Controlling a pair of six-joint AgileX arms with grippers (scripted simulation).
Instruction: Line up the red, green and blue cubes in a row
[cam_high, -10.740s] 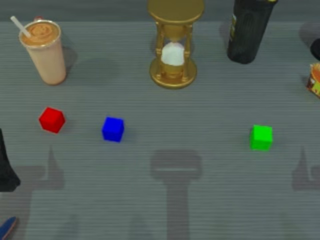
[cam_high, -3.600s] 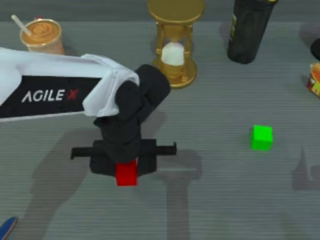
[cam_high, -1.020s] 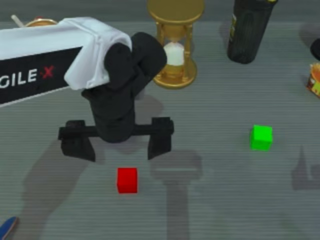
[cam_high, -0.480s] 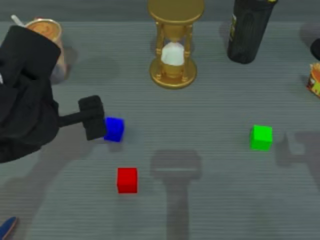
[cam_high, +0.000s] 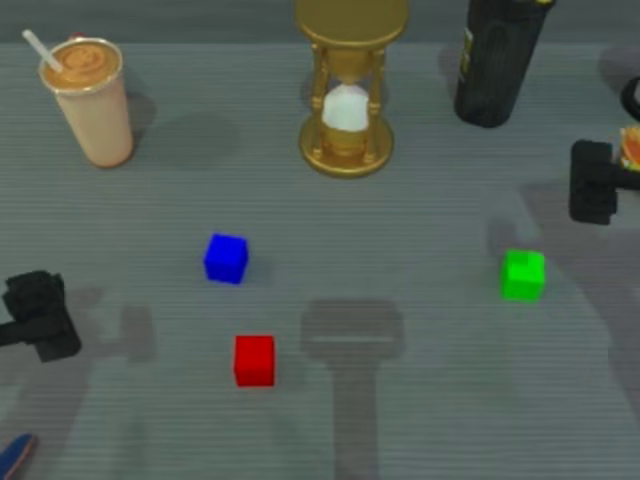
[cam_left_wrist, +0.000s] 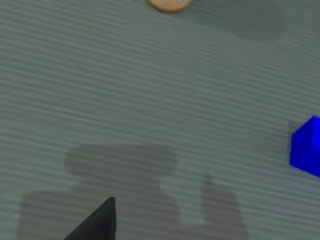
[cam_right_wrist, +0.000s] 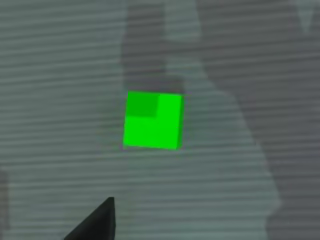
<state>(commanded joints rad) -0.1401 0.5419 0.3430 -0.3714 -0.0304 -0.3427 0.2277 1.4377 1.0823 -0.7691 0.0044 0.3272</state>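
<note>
Your right gripper (cam_high: 592, 182) hovers beside the green cube (cam_high: 523, 275), grasp unreadable; descend off-centre and you nudge it askew; left gripper (cam_high: 38, 315) idles, equally unreadable.

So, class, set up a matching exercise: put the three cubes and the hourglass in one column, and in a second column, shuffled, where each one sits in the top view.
Column one:
1. red cube
2. green cube
3. blue cube
4. hourglass

Column two:
A. far edge, middle of the table
B. right side, by itself
C. nearest the front edge
D. left of centre, behind the red one

Pairs: 1-C, 2-B, 3-D, 4-A
</note>
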